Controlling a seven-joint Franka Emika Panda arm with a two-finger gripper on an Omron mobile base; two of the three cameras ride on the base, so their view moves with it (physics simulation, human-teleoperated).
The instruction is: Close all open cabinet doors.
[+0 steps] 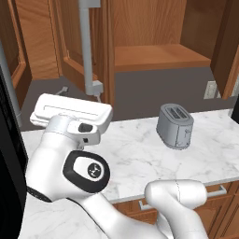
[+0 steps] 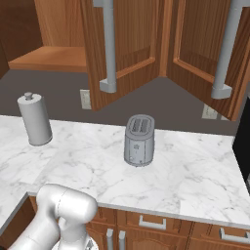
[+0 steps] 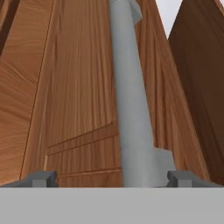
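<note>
Several reddish-brown cabinet doors stand swung open above the counter, one (image 2: 134,44) with a grey bar handle (image 2: 108,46), the others (image 2: 197,41) with their own handles (image 2: 225,49). Behind them an open cabinet shelf (image 1: 158,56) shows. In the left base view my white hand (image 1: 70,112) hovers below the nearer open door (image 1: 70,42) and its handle (image 1: 87,46). In the hand view my gripper (image 3: 113,179) is open. Its fingertips (image 3: 41,178) stand wide apart on either side of the long grey handle (image 3: 131,109), close in front of the door panel (image 3: 78,96).
A grey toaster (image 1: 175,126) stands on the white marble counter (image 1: 135,158), and a paper towel roll (image 2: 34,119) stands further left. Wall outlets (image 2: 85,99) sit on the grey backsplash. Drawer fronts (image 2: 151,222) run below the counter edge. A dark appliance (image 1: 9,154) borders the left.
</note>
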